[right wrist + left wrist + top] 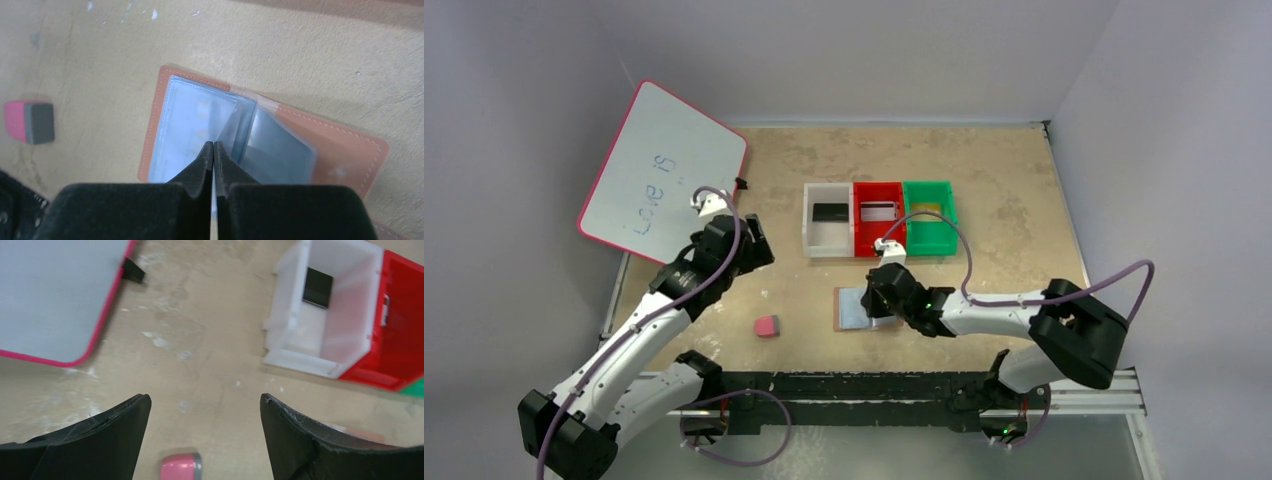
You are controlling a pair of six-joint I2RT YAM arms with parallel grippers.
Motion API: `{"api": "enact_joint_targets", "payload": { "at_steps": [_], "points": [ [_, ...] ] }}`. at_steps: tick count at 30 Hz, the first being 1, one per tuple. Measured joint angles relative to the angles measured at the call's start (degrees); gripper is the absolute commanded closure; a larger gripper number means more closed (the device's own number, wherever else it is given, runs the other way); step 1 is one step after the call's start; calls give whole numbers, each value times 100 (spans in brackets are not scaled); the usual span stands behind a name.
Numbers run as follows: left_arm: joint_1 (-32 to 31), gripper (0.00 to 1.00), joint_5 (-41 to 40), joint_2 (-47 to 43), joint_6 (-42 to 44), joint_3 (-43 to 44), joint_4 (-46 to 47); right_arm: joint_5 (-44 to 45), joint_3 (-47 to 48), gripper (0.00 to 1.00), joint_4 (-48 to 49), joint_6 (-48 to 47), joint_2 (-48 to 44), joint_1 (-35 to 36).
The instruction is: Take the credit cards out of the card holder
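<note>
Tan leather marks the card holder [852,308], lying open and flat on the surface [1004,190] near the front edge, just before the red bin [858,225]. Its long axis runs left to right. The right fingers [876,304] reach over it from the right and hide its right half. Three bins stand in a row behind it. The white bin [827,250] holds a black card [829,212], the red bin a grey card [877,211], and the green bin [929,245] a gold card [926,208]. An eraser [767,326] lies left of the holder, apart from it. The left fingers [757,250] hang above bare surface, beside a tilted whiteboard [664,170].

From the left wrist, those fingers are spread wide and hold nothing. The eraser [181,467] lies below them, and the white bin [290,325] with its black card [318,287] sits at upper right.

From the right wrist, the holder [345,150] shows stitched brown covers and pale blue-grey clear sleeves [190,120], one sleeve lifted at the fold. The fingers are pressed together, their tips at that fold. Whether a sleeve is caught between them cannot be told. The eraser [29,121] lies at far left.
</note>
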Motion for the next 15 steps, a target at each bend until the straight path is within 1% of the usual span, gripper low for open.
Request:
{"api": "enact_joint_targets", "payload": {
  "at_steps": [2,5,8,11,15],
  "points": [
    [-7,20,544,-44,-98,-188,275,-372,-328,100,358,-92,-280,-109],
    [-186,21,1023,-11,-297,-450,660,-1043,-758,100,925,-175,-638,-409],
    [-763,21,1130,94,-597,-640,1001,-1644,-1073,100,1482,-188,-811,-732],
    [-1410,22,1145,369,-868,-723,1397,-1926,-1228,100,1759,-166,-883,-935],
    [-1882,22,1158,831,-1163,-855,1967,-2188,-1399,100,2114,-94,-929,-1036]
  ]
}}
